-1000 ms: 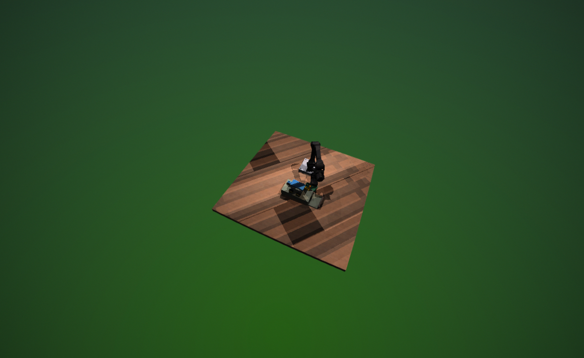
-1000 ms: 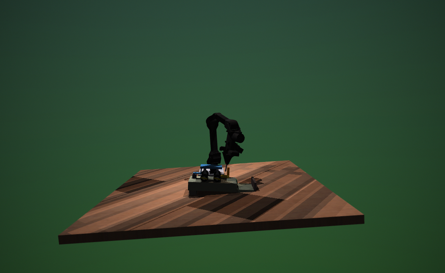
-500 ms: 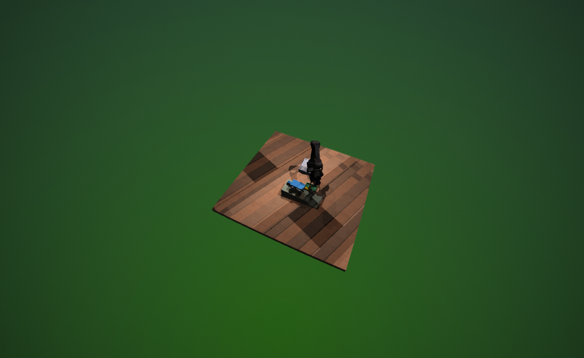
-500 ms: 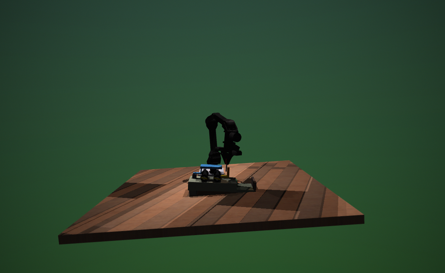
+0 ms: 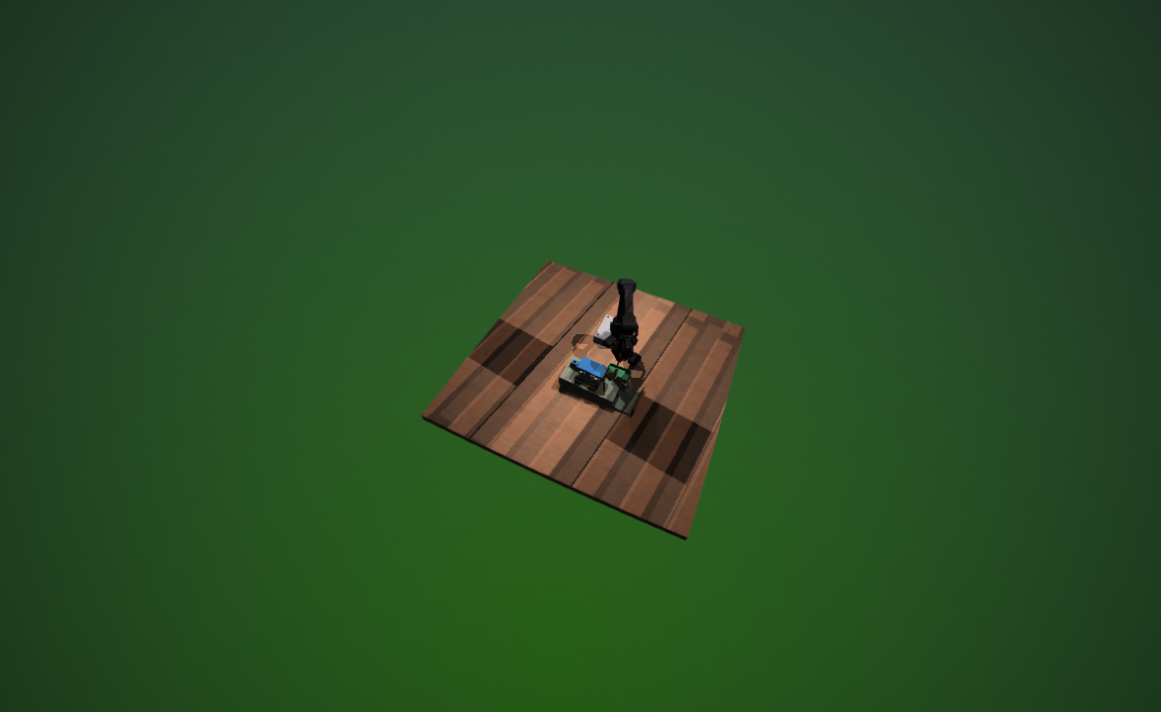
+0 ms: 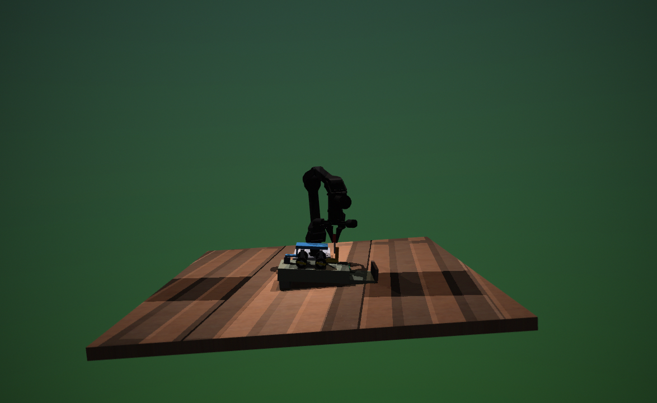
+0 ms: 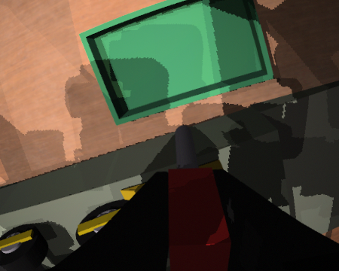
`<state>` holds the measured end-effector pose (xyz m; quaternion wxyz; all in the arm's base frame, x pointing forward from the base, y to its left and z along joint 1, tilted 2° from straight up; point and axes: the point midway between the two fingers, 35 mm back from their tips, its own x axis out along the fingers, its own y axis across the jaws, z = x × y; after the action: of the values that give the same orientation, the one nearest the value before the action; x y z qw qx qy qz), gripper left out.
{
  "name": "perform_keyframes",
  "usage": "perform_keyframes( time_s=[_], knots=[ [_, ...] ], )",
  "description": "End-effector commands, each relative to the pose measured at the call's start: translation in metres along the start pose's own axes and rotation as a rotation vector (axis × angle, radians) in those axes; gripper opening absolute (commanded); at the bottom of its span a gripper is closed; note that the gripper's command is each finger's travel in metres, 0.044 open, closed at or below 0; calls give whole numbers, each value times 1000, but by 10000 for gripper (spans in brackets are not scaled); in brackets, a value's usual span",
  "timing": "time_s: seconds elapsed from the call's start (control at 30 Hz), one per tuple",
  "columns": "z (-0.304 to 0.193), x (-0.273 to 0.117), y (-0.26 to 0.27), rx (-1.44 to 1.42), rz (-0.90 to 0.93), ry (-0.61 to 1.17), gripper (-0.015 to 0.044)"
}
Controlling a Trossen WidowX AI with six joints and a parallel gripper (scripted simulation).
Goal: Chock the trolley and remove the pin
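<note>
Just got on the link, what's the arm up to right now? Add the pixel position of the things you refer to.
The black gripper [image 6: 334, 241] [image 7: 190, 182] is shut on the red-headed stop pin [image 7: 199, 207], whose grey shaft points down. The pin is out of the ramp [image 5: 586, 390] [image 6: 315, 276] but not yet in the green tray [image 7: 184, 49], which lies beside the ramp. The blue-topped trolley [image 5: 590, 365] [image 6: 311, 245] stands on the ramp, with the yellow chock beside it on the downhill side.

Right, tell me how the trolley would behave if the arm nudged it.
The trolley would probably roll rather than slide, since it stands on round black wheels. It seems likelier to head down the sloping ramp, though the yellow chock beside its wheel may check that. Its flat blue top looks stiff, so it probably wouldn't flex.
</note>
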<state>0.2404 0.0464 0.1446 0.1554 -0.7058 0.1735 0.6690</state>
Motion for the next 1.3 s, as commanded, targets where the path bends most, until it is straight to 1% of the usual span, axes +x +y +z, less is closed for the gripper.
perform_keyframes(
  time_s=[0.0, 0.17, 0.43, 0.77, 0.97, 1.27],
  knots=[
    [0, -2, 0, -137, -34, -1, 0],
    [-1, -3, 1, -271, -58, -3, 0],
    [0, -2, 1, -277, -59, -3, 0],
    [24, 16, 7, -294, -60, -8, 0],
    [26, 18, 8, -295, -64, -9, 0],
    [28, 41, 0, -295, -214, -35, 0]
  ],
)
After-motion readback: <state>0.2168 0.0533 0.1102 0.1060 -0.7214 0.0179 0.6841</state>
